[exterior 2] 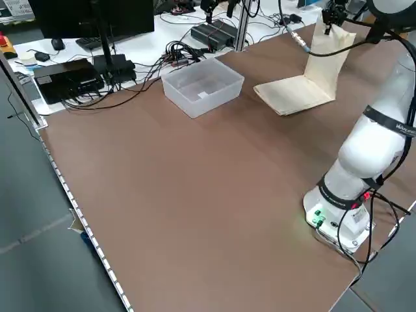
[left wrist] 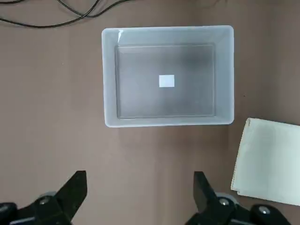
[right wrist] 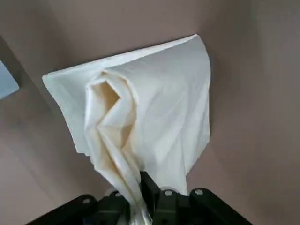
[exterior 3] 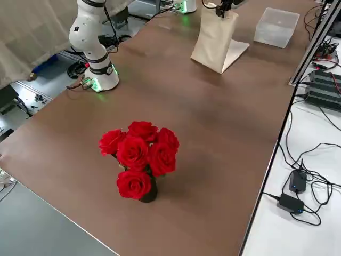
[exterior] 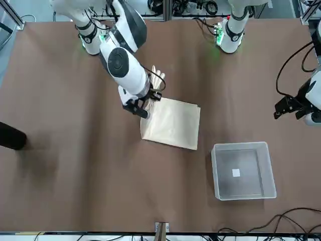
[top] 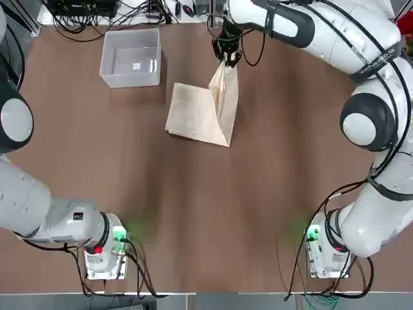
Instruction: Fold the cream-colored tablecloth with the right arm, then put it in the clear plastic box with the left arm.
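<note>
Folding cloth | your right hand: clamped on the cream tablecloth's raised end | rest of cloth: flat beside it on the surface | coming fold: lay that lifted end over the flat part

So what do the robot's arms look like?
Both arms are shiny white with grey rings and black cables along them. Green lights glow at their bases. The left gripper and right gripper are small and black, with silver screws.
</note>
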